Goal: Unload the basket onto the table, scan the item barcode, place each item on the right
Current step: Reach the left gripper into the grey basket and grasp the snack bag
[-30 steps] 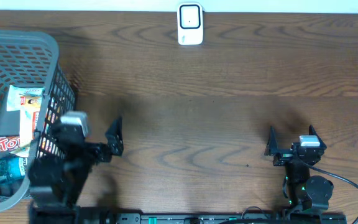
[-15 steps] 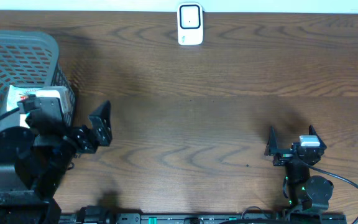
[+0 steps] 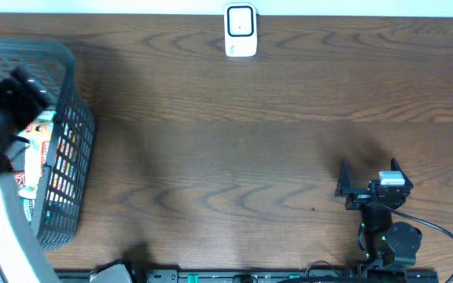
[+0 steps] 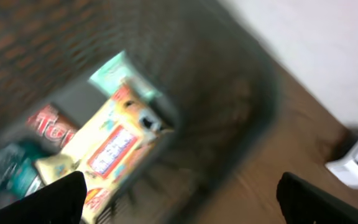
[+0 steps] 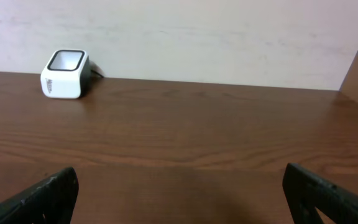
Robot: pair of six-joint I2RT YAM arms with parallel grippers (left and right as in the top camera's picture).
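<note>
- The left hand (image 4: 184, 202) hangs over the grey basket (image 3: 68, 157) at the left end of the tabletop (image 3: 234, 157). It is spread wide and holds nothing. The right hand (image 3: 368, 177) is also spread and empty, low near the front edge on the right.
- The things to scan lie inside the basket: a yellow packet (image 4: 114, 155) that seems uppermost, a red packet (image 4: 48, 127), a pale green packet (image 4: 120, 74) and a teal thing (image 4: 8, 171). They overlap, so the hand may pinch two at once. It may also catch only a corner of the wrapping and lose it during the lift.
- The basket walls are high and made of mesh. A finger that descends close to the rim may strike it or hook into it, and then drag the basket.
- The scanner (image 3: 241, 31) stands at the far edge, well apart from the basket. No barcode is visible on any packet, so the code may face away from the scanner.
- The left wrist view is blurred, which makes the aim uncertain.
</note>
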